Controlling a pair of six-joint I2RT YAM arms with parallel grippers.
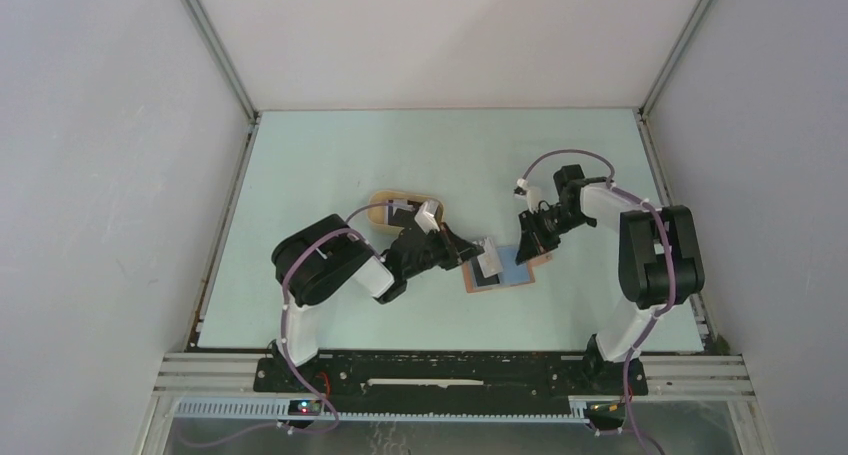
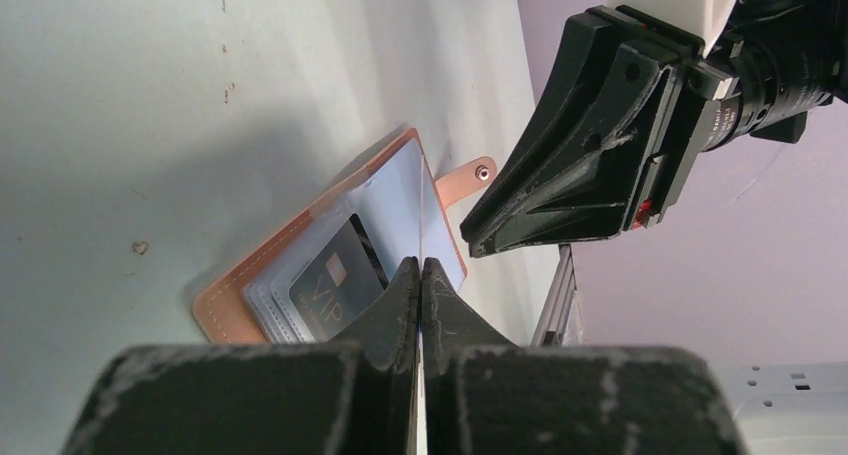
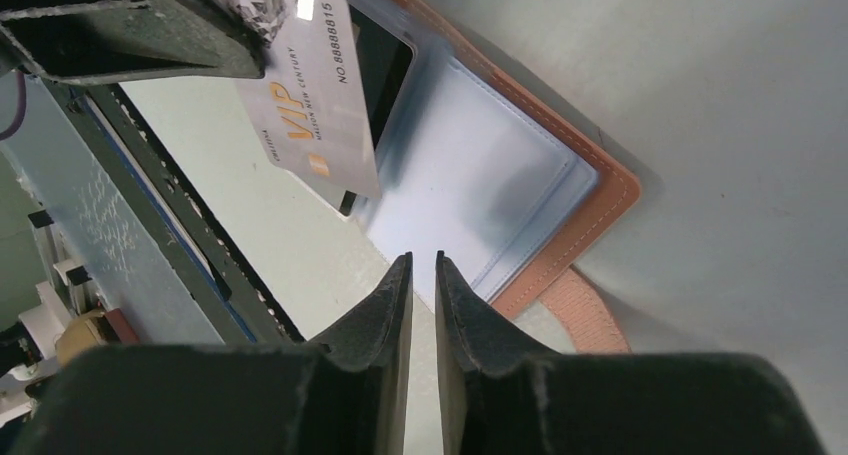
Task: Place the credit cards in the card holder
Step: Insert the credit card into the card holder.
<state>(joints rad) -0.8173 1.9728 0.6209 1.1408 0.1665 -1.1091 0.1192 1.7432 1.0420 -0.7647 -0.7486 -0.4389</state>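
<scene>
Pale green table (image 1: 330,165), beige tray (image 1: 385,203) lying behind my left gripper (image 1: 468,247), which pinches a whitish card (image 3: 315,95) over the open card holder (image 1: 512,271). Left wrist sees it edge-on, plus a black card (image 2: 330,285) pocketed; right wrist reads its VIP face. My right gripper (image 3: 422,260) hovers beside, slightly parted, empty.

Soft even light, faint shadows on the table (image 1: 330,165), glare on the credit card (image 3: 315,105), close-ups blurred.
</scene>
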